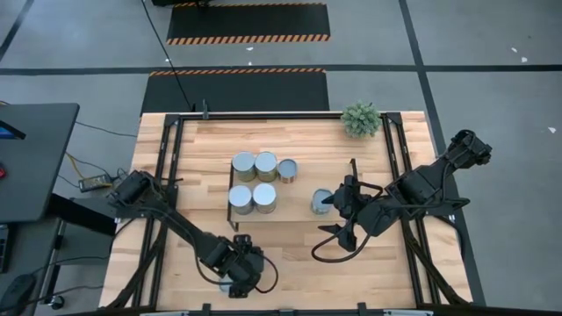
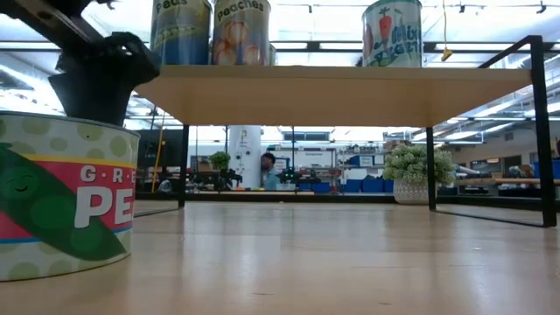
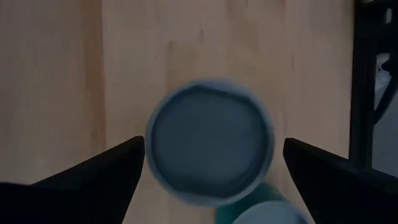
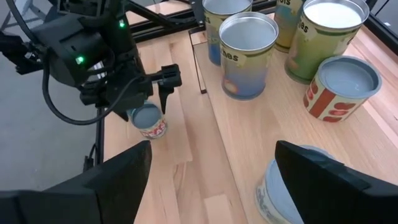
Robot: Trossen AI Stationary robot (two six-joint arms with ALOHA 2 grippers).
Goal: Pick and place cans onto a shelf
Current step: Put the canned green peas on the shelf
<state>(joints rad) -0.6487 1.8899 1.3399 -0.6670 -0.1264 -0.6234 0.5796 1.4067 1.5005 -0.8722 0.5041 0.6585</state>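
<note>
**Operator:** Five cans [image 1: 255, 182] sit at the shelf's left end already, four wide ones in a square and a small one [image 1: 287, 169] at their side. Two more are in play, one for each gripper.

**Observer:** Where is the left gripper?

**Operator:** My left gripper [image 3: 208, 171] hangs straight above a small blue-grey-topped can [image 3: 210, 149] near the table's front edge. Its fingers [image 3: 93, 180] stand wide apart, one on each side of the can, clear of its rim. Nothing is held. I judge I am poised to drop down and close. The right wrist view shows the same: the left gripper [image 4: 155, 84] is just above that can [image 4: 148, 120], which stands upright on the tabletop [image 4: 205, 155].

**Observer:** Why come from the top?

**Operator:** The can stands upright with another right beside it, so a vertical approach keeps the fingers off the shelf frame nearby.

**Observer:** And the right one?

**Operator:** My right gripper [image 1: 338, 230] is spread too, holding nothing. A grey-topped can [image 4: 292, 186] lies just ahead of it, between the fingers' line and the shelf end. In the high view that can [image 1: 321, 201] rests at the shelf's right end, just beyond the fingertips.

**Observer:** Any risk?

**Operator:** I think the shelved cans crowd the left end, so I would place toward the freer end.
</note>
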